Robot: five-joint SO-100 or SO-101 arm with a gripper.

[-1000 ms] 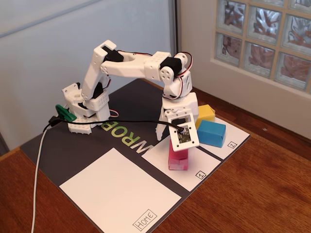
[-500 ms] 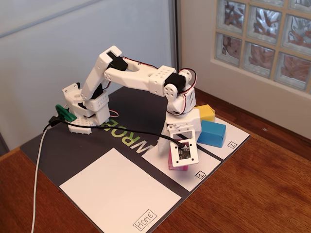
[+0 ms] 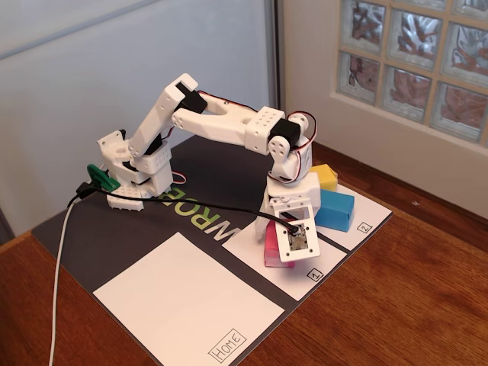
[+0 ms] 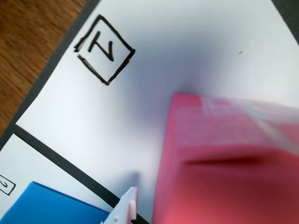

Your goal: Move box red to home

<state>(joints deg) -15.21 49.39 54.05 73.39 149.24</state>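
Note:
The pink-red box [image 3: 273, 250] lies on the small white rectangle marked "1" [image 3: 293, 280]. My gripper [image 3: 277, 242] is lowered over it, with the wrist camera plate covering most of the box. In the wrist view the red box [image 4: 219, 177] fills the lower right. One white fingertip [image 4: 128, 205] stands just left of the box with a thin gap, so the jaws look open around it; the other finger is not clearly seen. Home [image 3: 191, 305], the big white sheet with the "Home" label, lies empty at the front left.
A blue box [image 3: 334, 210] and a yellow box [image 3: 325, 177] sit on the rectangle marked "2" [image 3: 366, 221], right beside my gripper. The blue box also shows in the wrist view [image 4: 51, 205]. A black cable [image 3: 191, 206] crosses the dark mat. The wooden table edge is at the front.

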